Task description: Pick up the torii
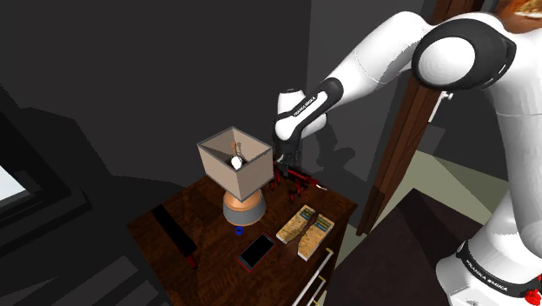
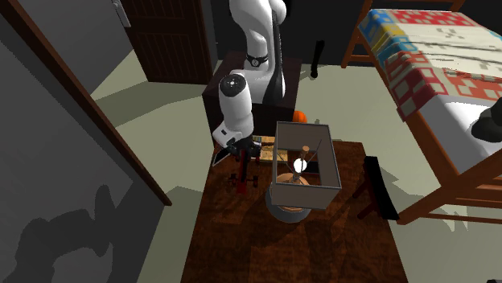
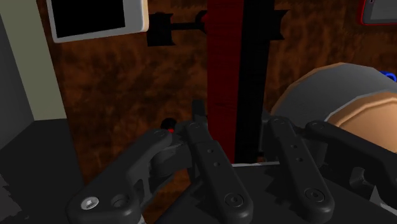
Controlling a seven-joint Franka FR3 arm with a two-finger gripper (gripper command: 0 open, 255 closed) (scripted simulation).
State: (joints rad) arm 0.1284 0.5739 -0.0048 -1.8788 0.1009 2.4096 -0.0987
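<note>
Beside the lamp (image 1: 234,165) on the dark wooden table (image 1: 217,252), the red-and-black torii (image 1: 296,180) sits under the gripper (image 1: 287,162). Wrist view: both fingers (image 3: 200,121) pinch its sides. Second exterior view: a quilted bed (image 2: 434,56) nearby.

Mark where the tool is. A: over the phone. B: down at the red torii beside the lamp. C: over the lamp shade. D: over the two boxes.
B: the tool sits low, right at the red torii, close beside the lamp.
</note>
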